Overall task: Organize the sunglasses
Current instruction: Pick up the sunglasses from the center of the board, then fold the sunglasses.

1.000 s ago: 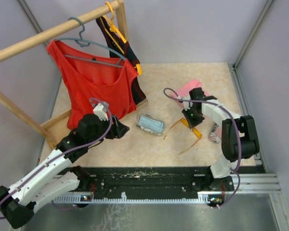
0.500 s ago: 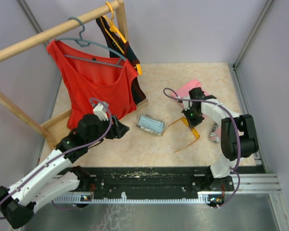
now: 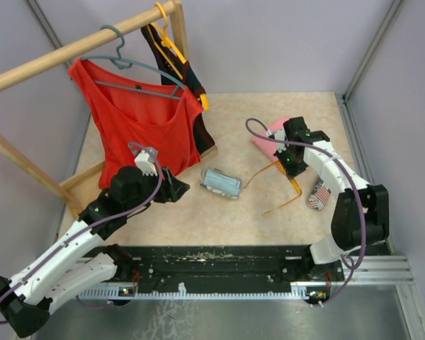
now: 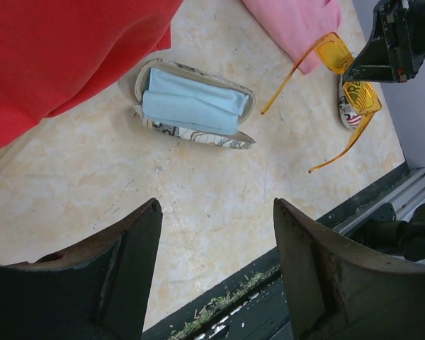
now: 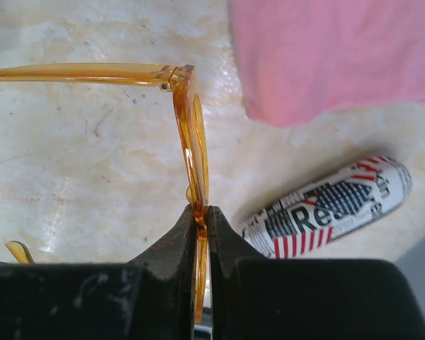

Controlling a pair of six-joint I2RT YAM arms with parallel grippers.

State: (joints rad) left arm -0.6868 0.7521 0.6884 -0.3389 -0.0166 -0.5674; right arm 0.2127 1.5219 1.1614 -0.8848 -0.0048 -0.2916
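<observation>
Left gripper point(image 4: 216, 212) sits near left, jaws wide apart, holding nothing, aimed at the open patterned oblong case point(image 4: 198, 134) with a light-blue cloth point(image 4: 191, 103) folded inside. Right of that case, right gripper point(image 5: 202, 212) is pinched tight on the front frame of the orange-lens sunglasses point(image 5: 191, 120), arms unfolded. Just beside: closed striped-print case point(image 5: 333, 205). Farther back: pink cloth point(image 5: 326, 57). Reads as the grasp step. Next: carry left to the open case. Splayed arms likely need folding first.
</observation>
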